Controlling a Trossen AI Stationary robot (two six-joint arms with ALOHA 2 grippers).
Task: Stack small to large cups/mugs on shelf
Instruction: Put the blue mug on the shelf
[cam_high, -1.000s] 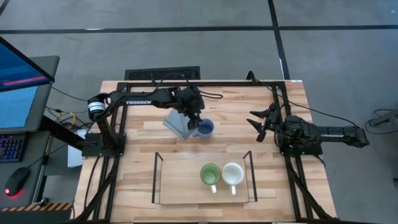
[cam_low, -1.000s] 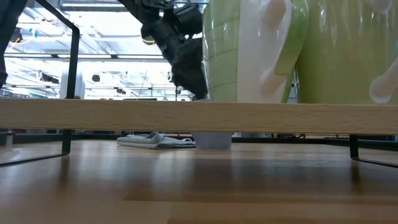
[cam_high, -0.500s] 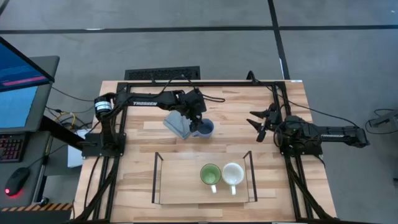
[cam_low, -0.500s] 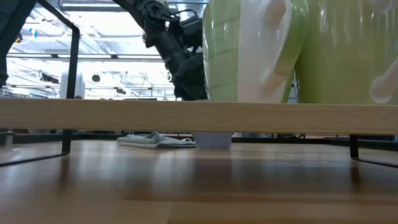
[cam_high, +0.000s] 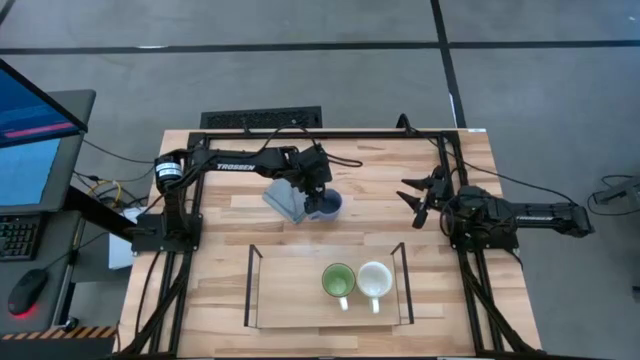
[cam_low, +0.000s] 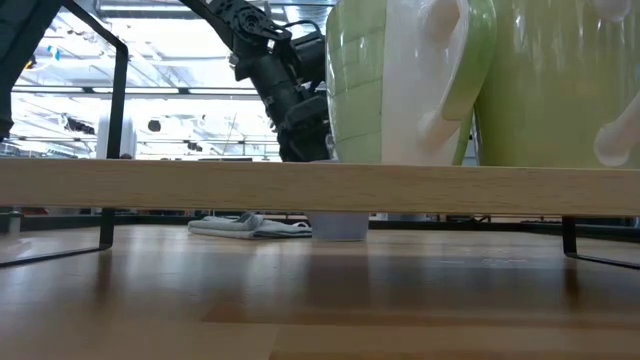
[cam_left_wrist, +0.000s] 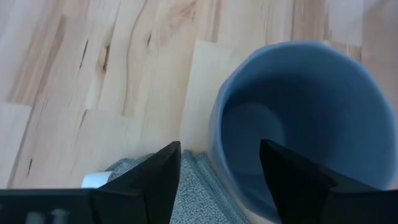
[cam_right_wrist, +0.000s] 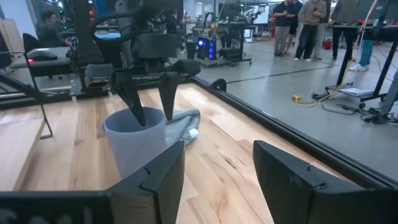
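Note:
The blue-grey mug (cam_high: 329, 205) stands upright on its base on the tabletop, against the grey folded cloth (cam_high: 284, 200). My left gripper (cam_left_wrist: 219, 147) is open over the mug's rim. One finger (cam_left_wrist: 292, 177) is inside the mug (cam_left_wrist: 298, 124) and the other (cam_left_wrist: 158, 180) is outside, above the cloth; the right wrist view also shows this gripper (cam_right_wrist: 151, 106). The green mug (cam_high: 338, 281) and the cream-white mug (cam_high: 374, 280) stand side by side on the shelf (cam_high: 290, 290). My right gripper (cam_high: 420, 196) is open and empty at the table's right side.
The shelf's black wire ends (cam_high: 250, 285) stand up at its left and right. The left half of the shelf board is bare. In the low view the shelf board (cam_low: 200, 185) spans the picture, with the cloth (cam_low: 250, 226) behind it. People stand in the room beyond the table (cam_right_wrist: 305, 25).
My left gripper has gone down a little over the blue-grey mug's rim. The mugs on the shelf and my right arm have kept still.

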